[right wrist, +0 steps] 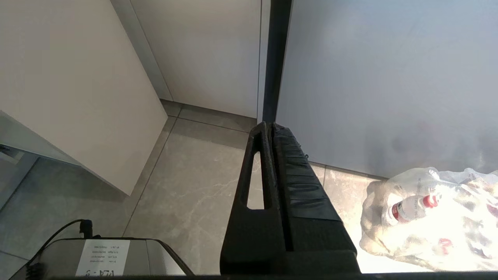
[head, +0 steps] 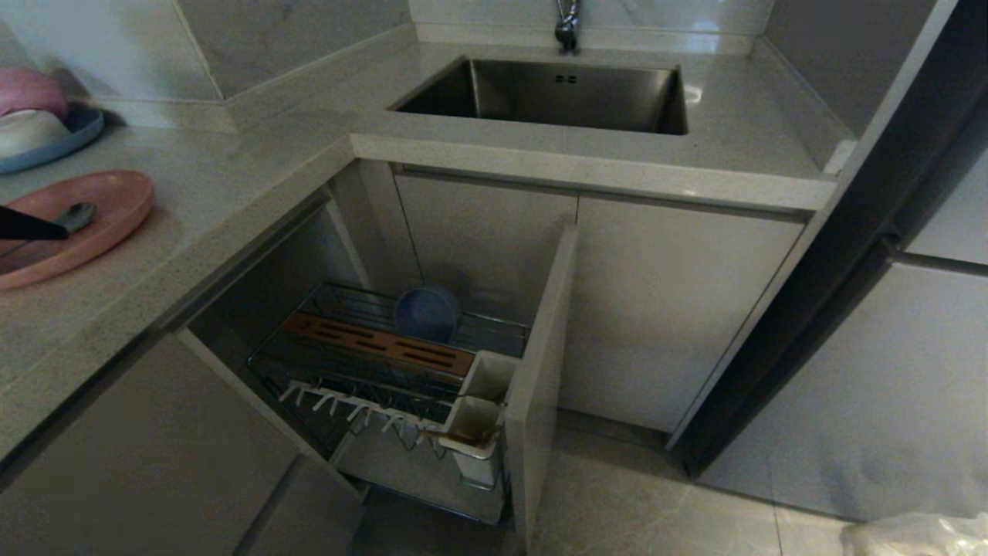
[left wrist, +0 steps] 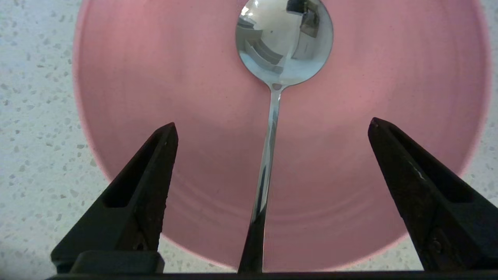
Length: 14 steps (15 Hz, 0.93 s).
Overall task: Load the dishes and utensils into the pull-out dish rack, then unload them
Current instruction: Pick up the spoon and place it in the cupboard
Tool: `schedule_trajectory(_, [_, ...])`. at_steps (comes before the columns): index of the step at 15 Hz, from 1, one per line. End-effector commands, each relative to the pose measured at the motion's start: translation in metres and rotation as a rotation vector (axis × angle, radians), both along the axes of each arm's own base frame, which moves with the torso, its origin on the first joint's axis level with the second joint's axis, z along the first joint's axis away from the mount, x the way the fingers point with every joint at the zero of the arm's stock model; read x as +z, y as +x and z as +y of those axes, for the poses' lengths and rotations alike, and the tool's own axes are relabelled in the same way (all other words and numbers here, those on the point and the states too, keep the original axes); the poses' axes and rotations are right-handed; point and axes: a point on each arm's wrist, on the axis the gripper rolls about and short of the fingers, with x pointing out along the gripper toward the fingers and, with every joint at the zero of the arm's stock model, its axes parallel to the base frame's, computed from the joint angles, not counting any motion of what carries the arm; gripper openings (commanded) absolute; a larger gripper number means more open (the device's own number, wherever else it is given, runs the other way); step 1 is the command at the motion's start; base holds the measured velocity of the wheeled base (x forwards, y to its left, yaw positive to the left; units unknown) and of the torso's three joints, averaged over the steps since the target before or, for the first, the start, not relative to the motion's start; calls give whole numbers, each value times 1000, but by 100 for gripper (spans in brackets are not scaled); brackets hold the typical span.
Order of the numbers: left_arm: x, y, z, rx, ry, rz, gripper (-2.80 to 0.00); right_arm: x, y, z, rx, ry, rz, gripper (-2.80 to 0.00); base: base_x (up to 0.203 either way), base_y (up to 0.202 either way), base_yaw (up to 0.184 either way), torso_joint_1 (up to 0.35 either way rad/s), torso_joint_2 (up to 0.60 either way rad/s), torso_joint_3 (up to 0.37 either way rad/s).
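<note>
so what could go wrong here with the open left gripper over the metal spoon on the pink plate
1. The slim grey metal spoon lies flat on the shallow salmon-pink round plate; the open left gripper straddles its thin handle, so closing fingers may scrape the plate or squeeze the handle out sideways.
2. A push on the plate could slide it on the smooth speckled countertop.
3. In the chrome wire pull-out dish rack, the white square utensil cups are narrow, so the drop may miss.

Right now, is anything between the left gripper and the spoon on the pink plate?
Nothing visible. The left gripper is open above the pink plate, one finger on either side of the spoon handle, with only bare plate in the gap.
</note>
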Motion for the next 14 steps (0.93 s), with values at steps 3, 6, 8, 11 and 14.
schedule_trajectory(3, [-1,3,-2,-13,-1,6,0,0,0,0,0,-1,1,-280,0,0,0,0,0,0])
schedule_trajectory(6, [-2,4,-3,-17,-1,10,0,0,0,0,0,-1,1,-280,0,0,0,0,0,0])
schedule_trajectory(8, [-2,4,-3,-17,0,10,0,0,0,0,0,-1,1,-280,0,0,0,0,0,0])
schedule_trajectory(11, [-1,3,-4,-16,2,7,-280,0,0,0,0,0,1,-280,0,0,0,0,0,0])
schedule_trajectory(14, [1,2,-6,-18,5,3,-280,0,0,0,0,-1,1,-280,0,0,0,0,0,0])
